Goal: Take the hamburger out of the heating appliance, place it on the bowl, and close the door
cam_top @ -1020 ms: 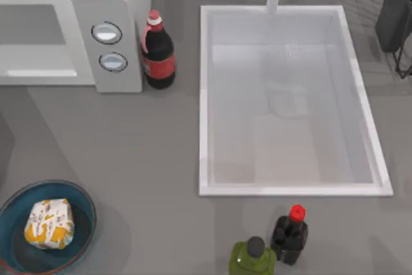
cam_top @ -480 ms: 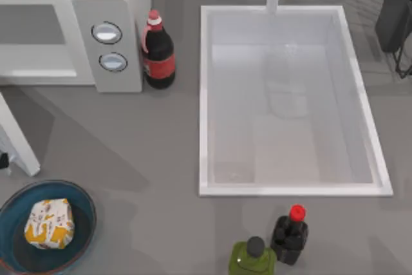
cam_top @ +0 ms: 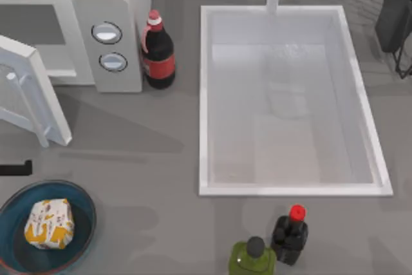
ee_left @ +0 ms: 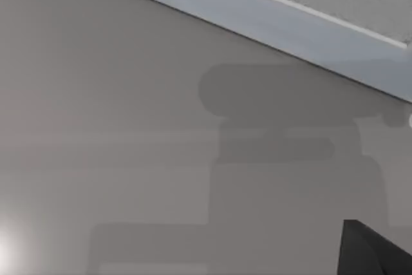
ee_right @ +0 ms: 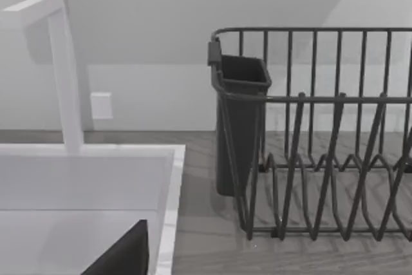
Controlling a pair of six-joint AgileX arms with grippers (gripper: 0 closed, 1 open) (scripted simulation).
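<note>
hamburger (cam_top: 49, 223) in bowl (cam_top: 84, 205) | door (cam_top: 38, 94) half-open (left edge) | claw states: cannot tell

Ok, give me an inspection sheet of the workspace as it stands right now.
Surface: grey table, white sink inset.
Job's things: hamburger lies in the bowl; microwave door partly open, angled out.
Clutter: cola bottle beside the microwave; green bottle and red-capped dark bottle at the front edge.
Grippers: left gripper near the door at the table's left; right arm parked by the dish rack.
Cables: nothing seen.
Surroundings: faucet, wall.
</note>
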